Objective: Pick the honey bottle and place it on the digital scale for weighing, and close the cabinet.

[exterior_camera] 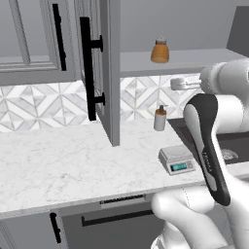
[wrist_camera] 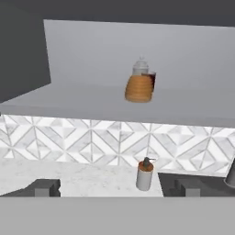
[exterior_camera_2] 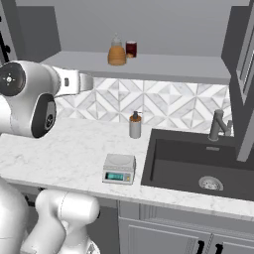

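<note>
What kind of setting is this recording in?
A rendered kitchen, most likely: a marble-look counter with a dark sink and faucet, patterned tile backsplash, and an open wall cabinet.

Left base view looks forward-right from behind the arm, right base view forward-left, both sharing the digital scale (exterior_camera: pixel 177 160) and honey bottle (exterior_camera_2: pixel 116 52), hand view level, facing shelf, nearer

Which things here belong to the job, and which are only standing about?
For the job:
honey bottle
digital scale
cabinet, door open

Standing about:
soap dispenser
dark-red jar
sink
faucet
</note>
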